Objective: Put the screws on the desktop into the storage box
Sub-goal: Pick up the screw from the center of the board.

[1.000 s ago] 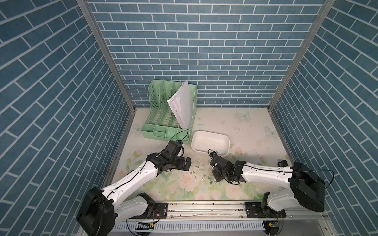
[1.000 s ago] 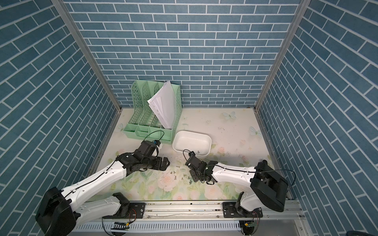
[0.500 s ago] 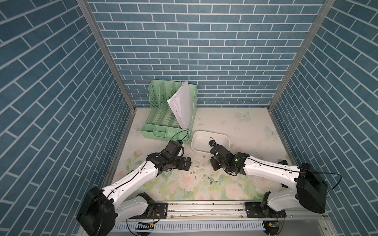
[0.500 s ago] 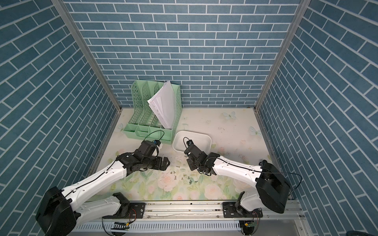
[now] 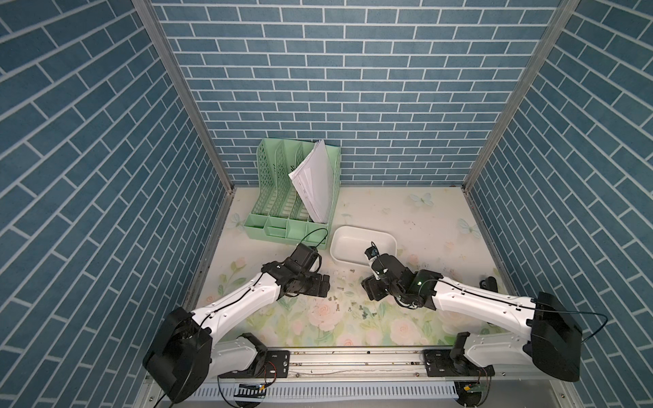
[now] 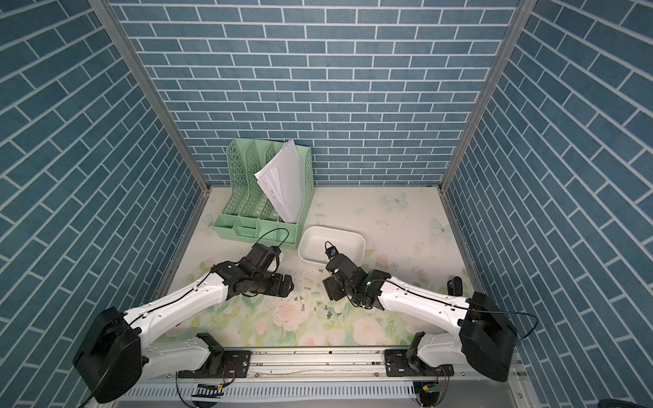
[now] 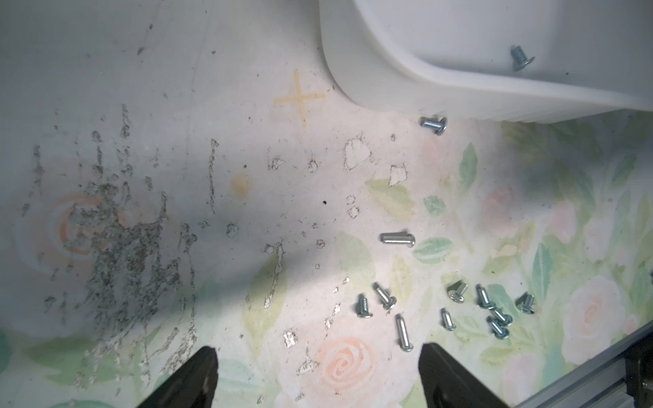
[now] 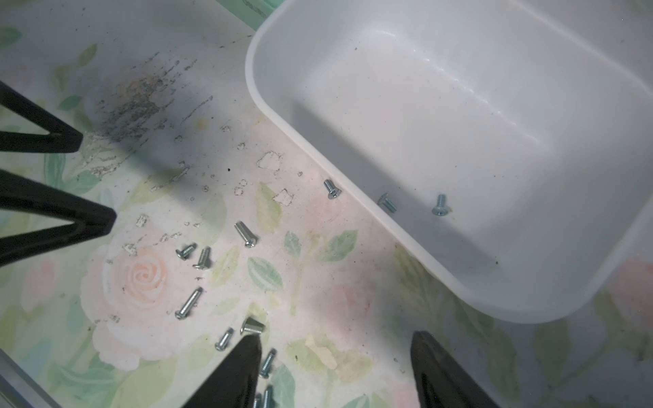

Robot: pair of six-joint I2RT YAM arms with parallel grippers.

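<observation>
Several small silver screws [image 5: 353, 308] [image 6: 325, 311] lie scattered on the floral desktop [image 5: 424, 219] between my two grippers. The white storage box [image 5: 353, 231] [image 6: 330, 234] stands just behind them. Two screws [image 8: 387, 203] lie inside the box [image 8: 494, 286] by its near wall, and one screw [image 8: 332, 189] rests outside against it. My left gripper [image 5: 327, 288] [image 7: 318, 356] is open over bare desktop, with a long screw [image 7: 403, 332] beside one finger. My right gripper [image 5: 369, 289] [image 8: 335, 344] is open and empty, near the box's front corner.
A mint-green file rack [image 5: 293, 212] with white papers stands at the back left, close to the box. Dark scuff marks [image 7: 116, 240] cover the desktop left of the screws. The metal rail [image 5: 353, 356] runs along the front edge. Blue brick walls enclose three sides.
My right gripper, shut a second ago at the screw cluster, moved towards the box and has opened. The left arm has come down a little.
</observation>
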